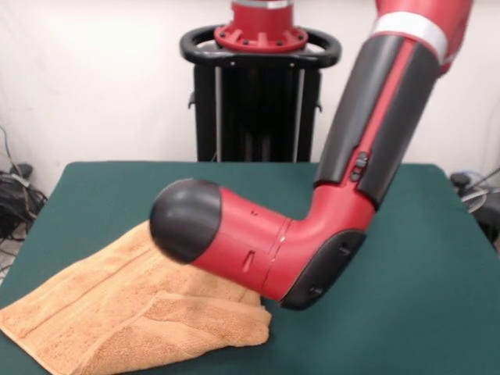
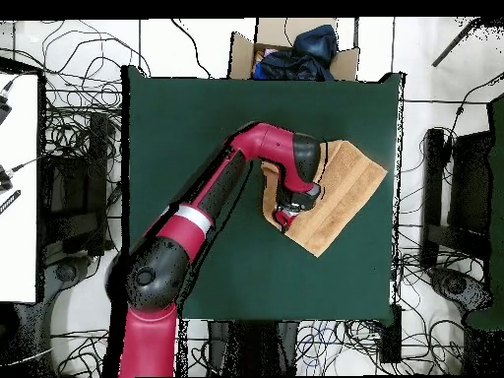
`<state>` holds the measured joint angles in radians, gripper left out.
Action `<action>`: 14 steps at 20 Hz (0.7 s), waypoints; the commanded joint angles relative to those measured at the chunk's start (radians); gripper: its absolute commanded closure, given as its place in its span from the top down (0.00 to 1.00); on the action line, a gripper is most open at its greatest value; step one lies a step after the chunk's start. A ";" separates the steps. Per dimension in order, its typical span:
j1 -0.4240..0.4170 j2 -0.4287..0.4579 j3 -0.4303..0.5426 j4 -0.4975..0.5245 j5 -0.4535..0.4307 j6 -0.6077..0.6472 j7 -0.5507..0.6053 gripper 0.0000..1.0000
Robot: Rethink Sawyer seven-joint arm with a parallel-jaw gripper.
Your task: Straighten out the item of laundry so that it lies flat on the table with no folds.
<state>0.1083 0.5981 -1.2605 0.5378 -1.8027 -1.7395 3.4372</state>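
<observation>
Table (image 1: 437, 258) w/ dark green top fills much of both views, far bigger than anything on it. Red-and-black arm (image 1: 367, 148) comes next: in front view it drops from upper right, bends at an elbow and runs left, ending in a rounded black cap over the cloth. Overhead it reaches diagonally across the tabletop to the towel. Towel (image 1: 101, 312), peach-orange terry, lies at front view's lower left, near the table's corner; overhead it sits skewed vs. the table edges. Not flat: one part is doubled over, w/ a thick fold ridge along its right side, and a woven band runs across it. Gripper (image 2: 287, 214) shows only overhead, down at the towel's edge; can't tell if jaws are apart or closed.
</observation>
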 commanded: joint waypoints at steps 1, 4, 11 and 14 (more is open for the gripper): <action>0.051 0.003 0.077 0.141 0.033 0.082 0.050 0.00; 0.067 -0.001 0.084 0.174 0.025 0.083 0.031 0.00; 0.075 -0.031 0.083 0.208 0.014 0.079 0.006 0.00; 0.079 -0.083 0.061 0.210 0.035 0.132 0.018 0.00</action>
<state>0.1795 0.5806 -1.2548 0.7338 -1.8025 -1.7385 3.4372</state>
